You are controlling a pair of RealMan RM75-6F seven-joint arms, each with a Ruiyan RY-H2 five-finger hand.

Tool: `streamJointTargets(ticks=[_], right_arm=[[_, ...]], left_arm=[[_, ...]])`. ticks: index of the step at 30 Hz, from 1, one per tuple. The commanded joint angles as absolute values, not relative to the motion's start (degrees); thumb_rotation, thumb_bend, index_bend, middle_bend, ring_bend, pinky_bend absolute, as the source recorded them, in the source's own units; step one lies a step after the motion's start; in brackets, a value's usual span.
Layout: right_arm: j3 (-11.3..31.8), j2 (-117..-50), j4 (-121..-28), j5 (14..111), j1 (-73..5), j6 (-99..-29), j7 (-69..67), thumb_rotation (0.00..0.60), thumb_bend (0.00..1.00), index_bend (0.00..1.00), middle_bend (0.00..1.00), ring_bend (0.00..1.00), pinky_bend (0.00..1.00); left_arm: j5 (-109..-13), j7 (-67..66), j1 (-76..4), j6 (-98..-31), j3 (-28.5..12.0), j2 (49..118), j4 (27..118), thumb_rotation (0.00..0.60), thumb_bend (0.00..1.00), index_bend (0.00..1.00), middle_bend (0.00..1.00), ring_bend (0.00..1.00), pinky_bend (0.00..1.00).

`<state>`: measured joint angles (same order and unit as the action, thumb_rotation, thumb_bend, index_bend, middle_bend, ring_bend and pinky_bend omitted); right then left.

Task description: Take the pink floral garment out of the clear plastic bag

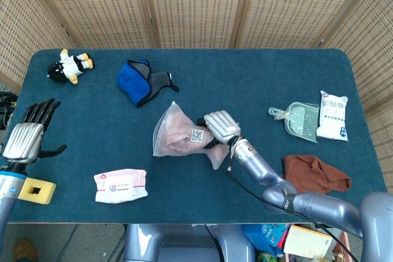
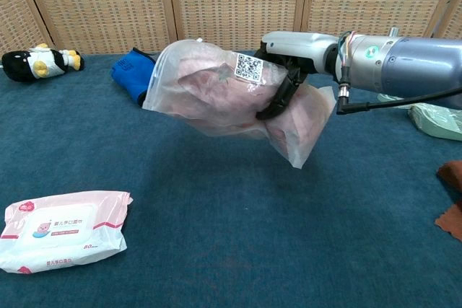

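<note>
The clear plastic bag (image 2: 216,88) is gripped by the right robot hand (image 2: 289,52) and held above the counter (image 2: 231,236). The pink floral garment (image 2: 216,81) remains enclosed; extraction is pending. The left robot hand (image 1: 29,136) is spread, holding nothing.

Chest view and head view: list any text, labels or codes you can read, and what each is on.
QR code sticker, no legible words: on the clear plastic bag held by the right hand.
Wet wipes pack: Chinese print and a number, too blurred to read.
White packet: print too small to read.
</note>
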<state>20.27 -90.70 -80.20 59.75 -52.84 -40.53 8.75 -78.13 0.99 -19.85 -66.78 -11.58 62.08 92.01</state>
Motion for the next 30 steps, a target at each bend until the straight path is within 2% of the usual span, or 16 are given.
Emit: streamJointTargets(ticks=[1, 4, 17, 24, 30], right_arm=[[21.25, -92.89, -78.2, 61.98, -54.5, -40.11, 5.27, 0.6, 0.57, 0.63, 0.65, 0.61, 0.69], [21.6, -94.64, -76.26, 62.96, -55.71, -40.0, 3.56, 0.6, 0.57, 0.63, 0.65, 0.61, 0.69], [22.72, -101.85, -68.08, 65.67, -58.61, -42.27, -3.91, 0.6, 0.6, 0.63, 0.65, 0.61, 0.69], [22.66, -104.04, -65.05, 66.41, -58.66, -44.13, -6.41, 0.6, 0.6, 0.63, 0.65, 0.61, 0.69], [22.33, -105.04, -64.53, 67.31, -58.56, -45.71, -7.49, 0.6, 0.6, 0.63, 0.65, 0.61, 0.69]], left_arm=[[-77.43, 3.0, -23.55, -62.6, -13.99, 59.25, 93.68, 0.6, 0.22, 0.0, 0.0, 0.0, 0.0], [-76.41, 3.43, -26.02, -58.98, -14.69, 58.25, 94.5, 0.6, 0.23, 0.02, 0.0, 0.0, 0.0], [-71.88, 2.58, -35.8, -48.36, -16.78, 60.12, 95.95, 0.6, 0.23, 0.26, 0.0, 0.0, 0.0], [-69.64, 1.68, -39.01, -45.46, -16.41, 63.09, 95.4, 0.6, 0.23, 0.27, 0.0, 0.0, 0.0], [-69.31, 2.63, -40.42, -45.9, -16.14, 66.76, 93.84, 0.6, 0.23, 0.29, 0.0, 0.0, 0.0]])
